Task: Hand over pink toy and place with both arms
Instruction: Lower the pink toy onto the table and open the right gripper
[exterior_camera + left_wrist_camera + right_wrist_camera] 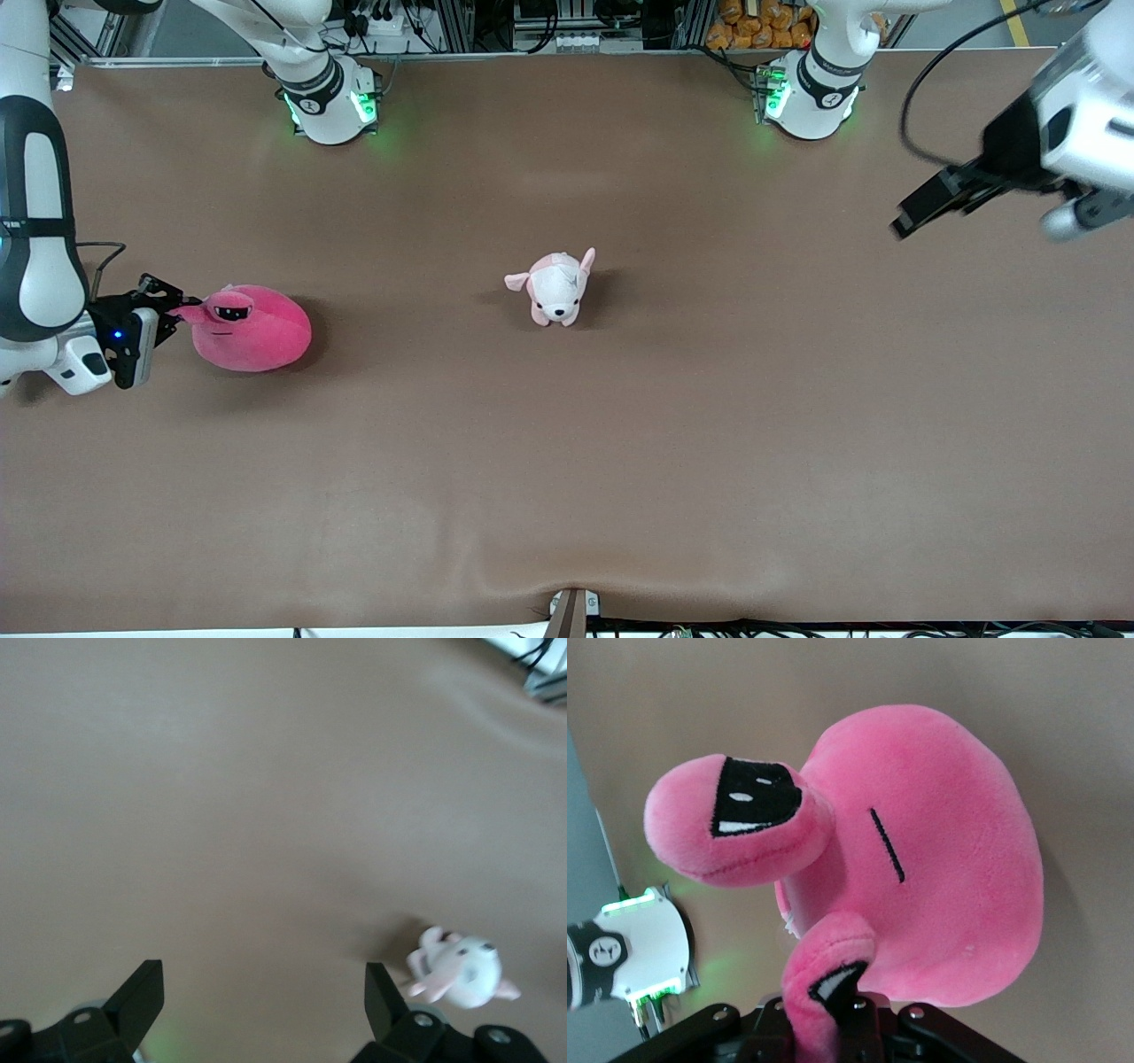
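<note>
Brown table [567, 461], white dog plush [556, 288] mid-surface, right gripper [177, 312] clamped on pink toy [252, 330] toward right arm's end, left gripper [926, 208] spread wide, aloft toward left arm's end.

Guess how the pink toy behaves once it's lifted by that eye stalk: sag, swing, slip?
The pink toy is soft plush, so it will probably droop and swing below the right hand, which is shut on one eye stalk. Its fuzzy fabric likely resists slipping. It looks light for its bulk; the left hand waits open.
</note>
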You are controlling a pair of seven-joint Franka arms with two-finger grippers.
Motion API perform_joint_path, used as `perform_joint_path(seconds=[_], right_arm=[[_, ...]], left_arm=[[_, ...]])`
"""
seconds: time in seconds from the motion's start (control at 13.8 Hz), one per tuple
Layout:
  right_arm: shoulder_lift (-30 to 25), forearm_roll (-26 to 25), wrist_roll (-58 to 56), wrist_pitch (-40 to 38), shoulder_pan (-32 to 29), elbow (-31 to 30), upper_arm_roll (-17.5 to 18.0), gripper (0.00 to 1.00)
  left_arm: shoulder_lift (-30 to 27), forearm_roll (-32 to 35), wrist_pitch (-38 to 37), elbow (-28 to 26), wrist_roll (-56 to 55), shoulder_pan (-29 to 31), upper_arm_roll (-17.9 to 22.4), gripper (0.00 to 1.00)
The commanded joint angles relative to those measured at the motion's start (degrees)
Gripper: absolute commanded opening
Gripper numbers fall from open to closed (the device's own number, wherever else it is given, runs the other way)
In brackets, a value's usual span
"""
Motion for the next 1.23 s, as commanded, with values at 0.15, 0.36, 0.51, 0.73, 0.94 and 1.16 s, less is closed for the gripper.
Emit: perform_joint_path(seconds=[0.15, 0.36, 0.51, 0.73, 0.94, 1.16], right_arm=[[2.2, -1.3, -3.3, -1.5, -1.0, 1.6, 1.1, 0.54], [2.1, -1.2, -3.0, -1.5, -1.4, 1.9, 1.1, 1.00], [1.6, -0.9, -2.9, -2.3, -1.2, 3.4, 1.1, 1.00], [1.4, -1.0, 3.8, -6.7, -0.3, 9.7, 1.4, 1.00], [-1.3, -0.7, 14.1, -7.3, 1.0, 10.9, 1.6, 1.00], [-4.7, -0.7, 22.9, -7.0, 2.9, 10.9, 1.6, 1.00]], left_arm=[[-8.3, 3.1, 0.0, -9.6, 11.5, -1.4, 2.5, 1.00], [-11.9, 5.5, -0.1, -13.2, 15.6, -1.4, 2.7, 1.00], [-13.0, 6.4, -0.2, -14.1, 15.4, -1.1, 2.7, 1.00], [-11.2, 6.4, -1.0, -12.5, 16.3, -0.8, 3.9, 1.00], [-11.2, 7.1, -1.3, -12.5, 19.2, -0.8, 4.3, 1.00], [-10.2, 7.4, -1.6, -12.2, 19.2, 0.4, 4.3, 1.00]])
